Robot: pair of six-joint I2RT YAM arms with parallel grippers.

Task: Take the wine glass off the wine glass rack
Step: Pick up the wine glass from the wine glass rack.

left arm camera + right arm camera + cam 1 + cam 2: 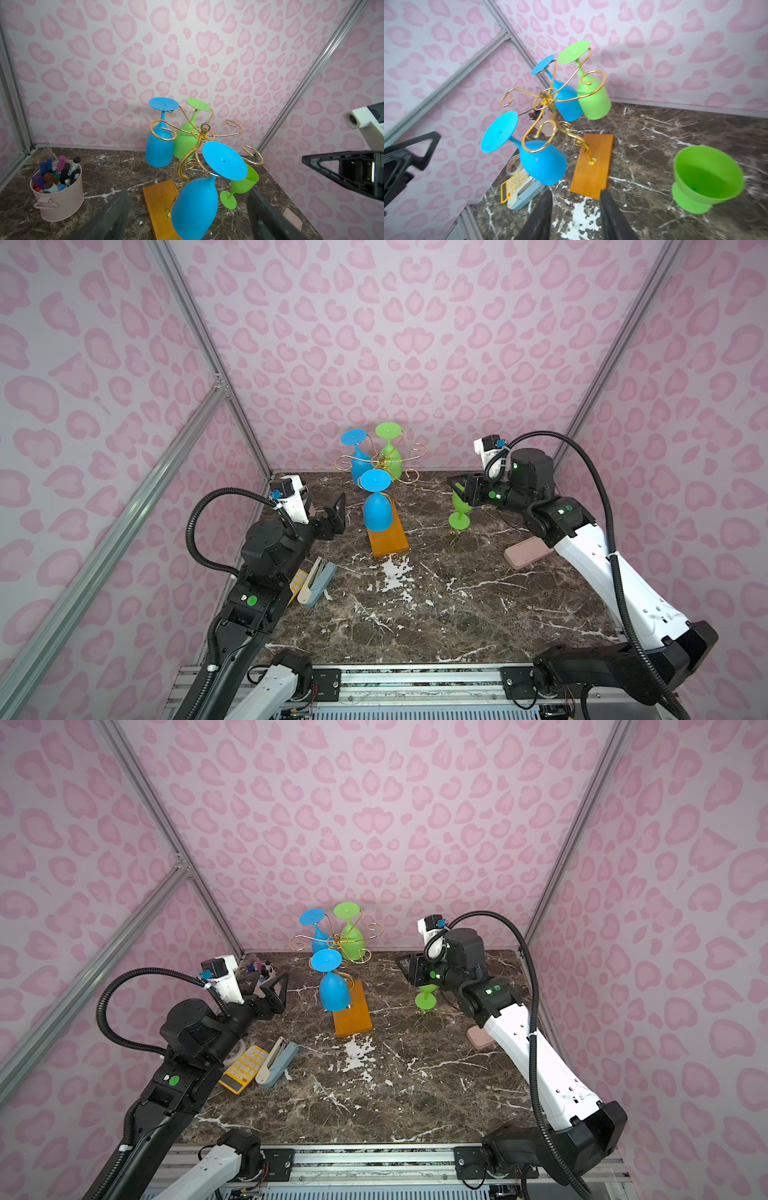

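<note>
Both hold nothing — left tool (266, 988) gaping, right tool (575, 192) half-parted.

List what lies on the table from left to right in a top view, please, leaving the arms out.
Yellow calculator → blue-grey stapler → wooden base of the wine glass rack → upright green wine glass → pink case.

No legible text, numbers or logos. Calculator (244, 1067) key markings too small to read; labels on the markers (62, 172) too blurred to make out.
</note>
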